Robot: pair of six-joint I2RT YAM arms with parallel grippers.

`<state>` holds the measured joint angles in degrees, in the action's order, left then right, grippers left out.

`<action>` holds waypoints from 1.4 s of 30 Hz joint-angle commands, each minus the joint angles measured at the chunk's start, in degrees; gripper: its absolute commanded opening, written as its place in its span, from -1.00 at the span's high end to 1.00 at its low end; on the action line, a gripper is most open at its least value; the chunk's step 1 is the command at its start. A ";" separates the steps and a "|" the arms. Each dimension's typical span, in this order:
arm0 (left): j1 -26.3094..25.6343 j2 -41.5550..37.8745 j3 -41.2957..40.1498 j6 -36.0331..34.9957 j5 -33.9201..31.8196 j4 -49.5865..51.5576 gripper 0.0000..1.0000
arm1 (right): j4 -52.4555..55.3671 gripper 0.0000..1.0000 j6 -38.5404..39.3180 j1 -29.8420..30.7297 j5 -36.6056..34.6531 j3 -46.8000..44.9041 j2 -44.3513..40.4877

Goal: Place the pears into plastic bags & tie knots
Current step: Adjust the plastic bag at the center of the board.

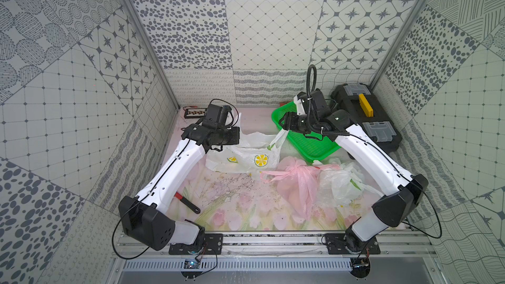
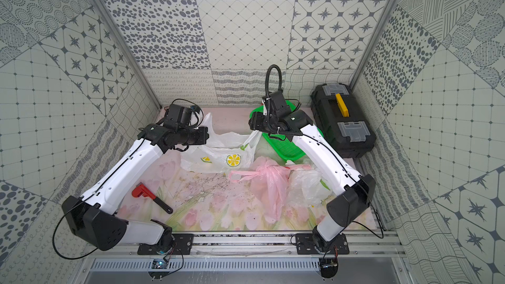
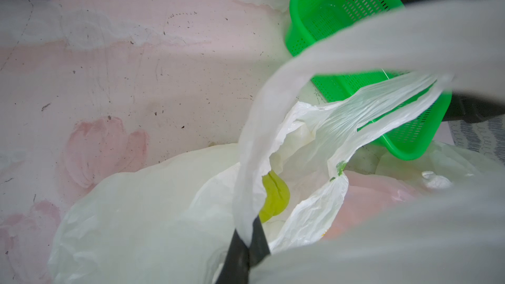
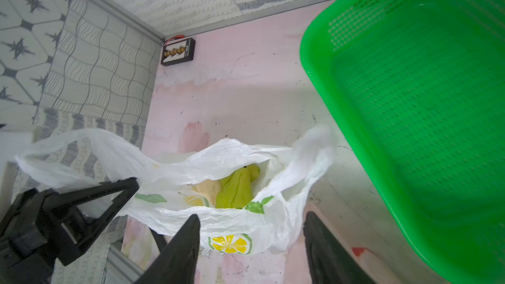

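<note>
Lemon-print bag [image 1: 246, 157] sits mid-surface, mouth gaping. Right wrist view shows a green pear [image 4: 235, 189] inside it, with a pale cream one [image 4: 205, 188] touching it. The left wrist view shows only the green pear [image 3: 274, 198].

Left pincer [image 3: 249, 241] is pressed together on one handle [image 3: 254, 159] of that bag, lifting it off the surface. The other handle [image 4: 314, 143] is motion-blurred in the right wrist view. In both top views it runs up towards the right arm's wrist.

Right pincer [image 4: 251, 215] is spread, fingers [image 4: 188, 241] well apart above the bag mouth. The bag's white plastic is visible between them in the right wrist view.

Pink bag [image 1: 295, 187] lies just in front of the lemon bag, towards the right arm. It is bulging, with its top bunched into a knot [image 1: 296, 166]. Contents can't be made out through the plastic. A second white bag [image 1: 338, 184] is crumpled against the pink one's right side; can't tell what's in it.

Green basket [image 1: 314, 146] sits tilted behind those two, under the right arm, just beside the lemon bag's raised handle. Black toolbox [image 1: 369, 121] is at far right, behind the basket. Red-headed wrench [image 2: 153, 196] is near the left arm, well apart from the bags. A small black board [image 1: 194, 112] sits in the far left corner. The surface [image 1: 246, 214] has a pink floral print.
</note>
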<state>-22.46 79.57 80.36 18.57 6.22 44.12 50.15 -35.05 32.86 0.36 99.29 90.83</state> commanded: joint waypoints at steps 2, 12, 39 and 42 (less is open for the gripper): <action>0.16 -0.96 -0.78 2.34 -0.27 -2.96 1.00 | 1.77 -0.13 -1.45 0.71 -9.91 -2.14 0.77; -0.04 -2.20 -1.72 2.61 0.11 -3.38 1.00 | -1.79 -0.29 -3.21 1.50 -9.45 2.22 11.30; 3.80 -14.13 5.86 6.35 1.86 5.77 1.00 | 26.31 0.88 18.44 9.17 14.99 65.89 28.00; 3.25 -12.66 2.08 7.64 4.70 1.81 1.00 | 23.03 0.79 18.43 8.36 13.32 54.16 25.05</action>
<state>-18.17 66.28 84.58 22.90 5.67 50.89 72.18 -15.90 41.34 11.66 159.85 116.55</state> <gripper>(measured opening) 0.047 0.096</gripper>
